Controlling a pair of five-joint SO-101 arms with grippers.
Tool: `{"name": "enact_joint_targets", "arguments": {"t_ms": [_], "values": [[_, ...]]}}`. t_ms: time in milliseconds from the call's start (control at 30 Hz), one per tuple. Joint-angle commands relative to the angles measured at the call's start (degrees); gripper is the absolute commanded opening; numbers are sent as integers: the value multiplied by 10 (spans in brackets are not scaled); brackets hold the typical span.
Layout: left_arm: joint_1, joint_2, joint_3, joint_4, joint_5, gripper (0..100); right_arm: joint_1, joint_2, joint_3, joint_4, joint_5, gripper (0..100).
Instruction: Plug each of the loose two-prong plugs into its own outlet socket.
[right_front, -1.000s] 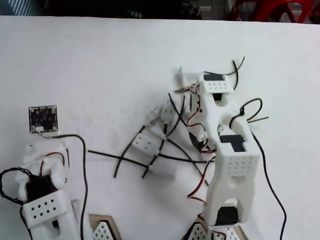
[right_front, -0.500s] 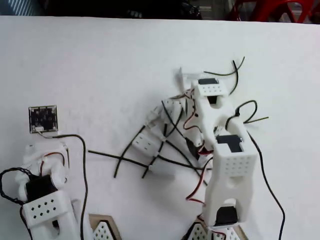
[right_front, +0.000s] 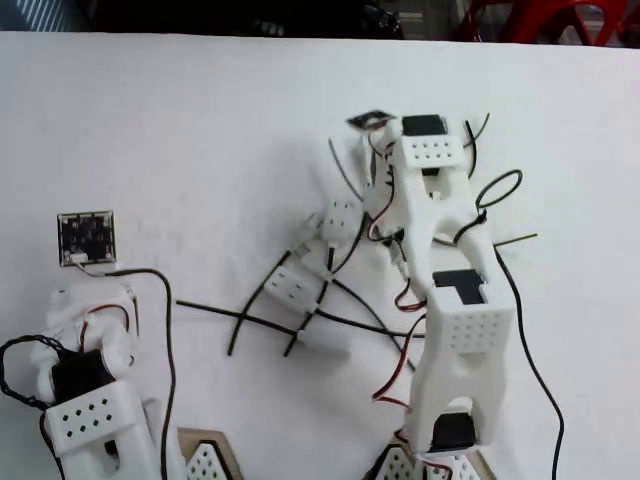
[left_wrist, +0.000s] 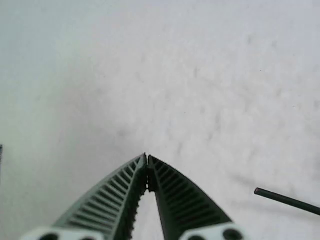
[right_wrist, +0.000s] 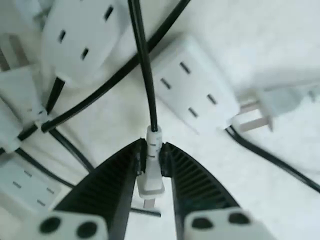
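My right gripper (right_wrist: 150, 155) is shut on a white two-prong plug (right_wrist: 150, 172), whose black cable (right_wrist: 142, 60) runs away over the outlets. Beneath it lie a white outlet block (right_wrist: 192, 82), a second outlet block (right_wrist: 82, 35) and a third (right_wrist: 25, 185). A loose white plug (right_wrist: 265, 107) with bare prongs rests beside the nearest block. From above, the right arm (right_front: 425, 150) stretches over the cable tangle, past two outlet blocks (right_front: 340, 215) (right_front: 292, 287). My left gripper (left_wrist: 146, 162) is shut on nothing, above bare table.
Black cables (right_front: 250, 320) sprawl across the table's middle. A small black square board (right_front: 86, 237) lies at the left, ahead of the left arm (right_front: 85, 400). One black cable end (left_wrist: 285, 199) lies near the left gripper. The white table (right_front: 180, 120) stretches far left.
The right arm has swung toward the table's far side with the plug, dragging its cable along. The left arm has not moved.
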Motion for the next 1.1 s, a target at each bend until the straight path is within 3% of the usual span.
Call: {"name": "enact_joint_targets", "arguments": {"t_ms": [0, 200, 400, 1067], "values": [[-3, -8, -4, -12, -8, 27, 7, 20, -25, -51, -23, 18], [-3, -8, -3, -12, -8, 27, 0, 51, -34, -43, -47, 126], [-3, -8, -3, -12, -8, 27, 7, 21, -83, 56, -46, 105], [-3, -8, -3, -12, -8, 27, 10, 112, -131, 52, -81, 104]]}}
